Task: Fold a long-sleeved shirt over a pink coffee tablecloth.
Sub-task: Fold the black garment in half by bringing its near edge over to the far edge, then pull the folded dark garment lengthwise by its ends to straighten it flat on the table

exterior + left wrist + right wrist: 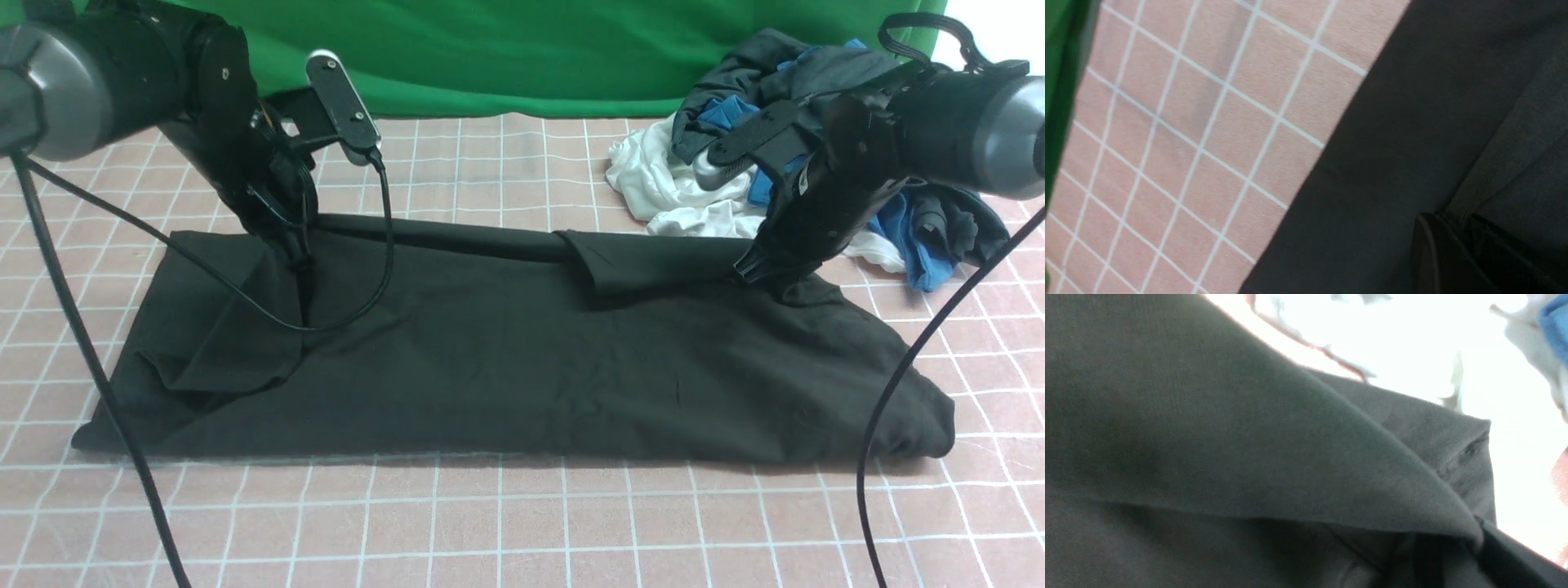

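front view evenly lit and sharp; left wrist view slightly soft; right wrist view blurred, background blown out white

The black shirt [522,359] spreads wide across the middle of the frame, plain and creased at its left end, its far edge pulled up into a peak at each side. It lies on the pink tablecloth [506,523], which is gridded with thin white lines.
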Motion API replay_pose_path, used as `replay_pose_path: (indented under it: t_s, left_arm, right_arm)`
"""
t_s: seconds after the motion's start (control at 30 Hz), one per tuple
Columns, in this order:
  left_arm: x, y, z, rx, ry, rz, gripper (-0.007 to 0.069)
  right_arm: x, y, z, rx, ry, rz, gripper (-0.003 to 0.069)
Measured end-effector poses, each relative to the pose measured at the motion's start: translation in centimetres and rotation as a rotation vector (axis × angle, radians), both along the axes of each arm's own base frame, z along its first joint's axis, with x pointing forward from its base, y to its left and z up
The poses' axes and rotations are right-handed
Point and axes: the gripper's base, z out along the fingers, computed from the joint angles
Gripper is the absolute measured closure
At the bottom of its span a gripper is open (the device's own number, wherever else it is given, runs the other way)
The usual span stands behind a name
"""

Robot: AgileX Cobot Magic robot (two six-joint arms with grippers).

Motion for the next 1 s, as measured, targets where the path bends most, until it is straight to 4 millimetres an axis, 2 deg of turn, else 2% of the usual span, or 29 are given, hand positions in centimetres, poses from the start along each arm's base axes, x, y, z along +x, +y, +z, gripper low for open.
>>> replay_pose_path:
  t_s: [0.17, 0.23, 0.3, 0.47, 0.5, 0.53, 0.6, 0.63, 0.67, 0.7, 0.77, 0.8, 0.83, 0.9, 1.0]
  left_arm:
    - [0.3, 0.0, 0.0, 0.000, -0.026, -0.004, 0.0580]
    - [0.5, -0.1, 0.1, -0.006, -0.049, -0.007, 0.0556]
    - [0.7, -0.1, 0.2, -0.012, -0.075, -0.009, 0.0509]
    - [1.0, -0.2, 0.4, -0.019, -0.115, -0.016, 0.0340]
    - [1.0, -0.2, 0.4, -0.019, -0.115, -0.016, 0.0333]
    - [1.0, -0.2, 0.4, -0.023, -0.116, -0.009, 0.0293]
    - [1.0, 0.0, 0.4, -0.037, -0.118, 0.018, 0.0246]
    - [1.0, 0.1, 0.4, -0.061, -0.118, 0.063, 0.0227]
    - [1.0, 0.2, 0.5, -0.066, -0.120, 0.072, 0.0226]
    - [0.8, 0.3, 0.8, -0.097, -0.121, 0.134, 0.0237]
    - [0.4, 0.4, 1.4, -0.125, -0.105, 0.187, 0.0289]
    - [-0.1, 0.4, 2.0, -0.149, -0.096, 0.213, 0.0344]
    - [-0.5, 0.3, 2.7, -0.178, -0.086, 0.235, 0.0412]
    - [-1.5, 0.0, 4.1, -0.241, -0.067, 0.267, 0.0538]
    - [-2.9, -0.3, 5.1, -0.307, -0.024, 0.291, 0.0599]
  right_arm:
    - [0.4, -0.1, 0.3, 0.024, -0.041, -0.018, 0.0596]
    - [0.6, -0.1, 0.4, 0.038, -0.058, -0.037, 0.0557]
    - [0.7, -0.2, 0.4, 0.046, -0.067, -0.060, 0.0459]
    - [0.7, -0.3, 1.1, 0.047, -0.079, -0.073, 0.0107]
    - [0.6, -0.3, 1.2, 0.045, -0.076, -0.074, 0.0092]
    - [0.4, -0.4, 2.1, 0.046, -0.081, -0.083, 0.0068]
    - [-0.1, -0.5, 3.6, 0.053, -0.088, -0.099, 0.0088]
    - [-0.7, -0.3, 5.2, 0.075, -0.101, -0.111, 0.0139]
    - [-0.9, -0.2, 5.4, 0.078, -0.099, -0.111, 0.0160]
    - [-1.6, 0.4, 7.1, 0.128, -0.119, -0.100, 0.0258]
    - [-2.6, 2.0, 8.3, 0.197, -0.128, -0.034, 0.0417]
    - [-3.0, 2.8, 8.4, 0.229, -0.125, 0.003, 0.0487]
    - [-3.5, 4.0, 8.2, 0.266, -0.107, 0.048, 0.0549]
    - [-4.2, 6.3, 6.4, 0.309, -0.031, 0.129, 0.0613]
    - [-4.1, 7.7, 3.4, 0.307, 0.037, 0.172, 0.0630]
